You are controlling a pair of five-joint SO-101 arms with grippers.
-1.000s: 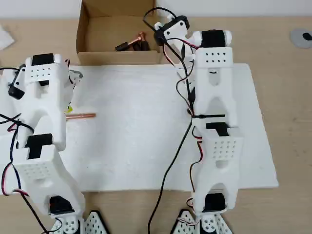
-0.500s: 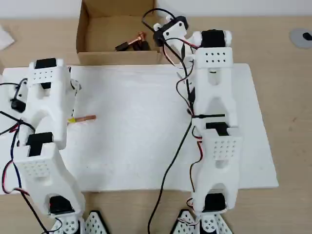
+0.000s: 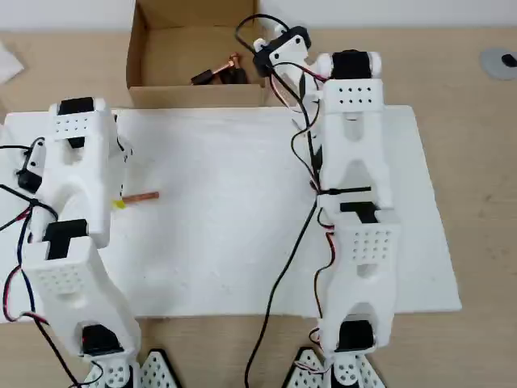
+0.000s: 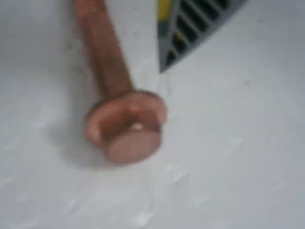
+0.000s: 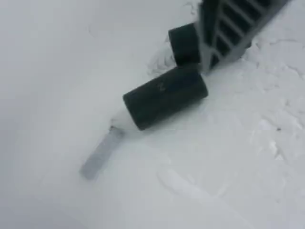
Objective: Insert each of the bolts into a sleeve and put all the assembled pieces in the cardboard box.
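Lying flat on the white mat point(image 3: 226, 242), the bolt point(image 4: 125, 125) has its head toward the left wrist cam and its shaft running off past the left gripper point(image 3: 119, 201). No sleeve on it yet, so prob. it's the next piece to be picked up and mated. Can't tell whether that claw is spread or pinching the shaft, as the contact pt is out of sight. From above, the left arm point(image 3: 77, 186) is folded back over the mat's left edge, w/ the bolt poking out from under it toward mat centre. The right arm point(image 3: 355, 162) is stretched long up the mat's right half, its far end near the cardboard box point(image 3: 141, 77). The right gripper point(image 5: 209, 57) sits low at a black sleeve point(image 5: 164, 98) lying on its side on the mat, at or v. near one end; a 2nd dark cylinder point(image 5: 183, 43) sits just behind. Claw state there: can't tell either. Bolt & sleeve are well apart, one per arm, which looks like setup for each arm to take one part and bring them together. Box holds finished pieces point(image 3: 218, 73), so the job seems partly done.
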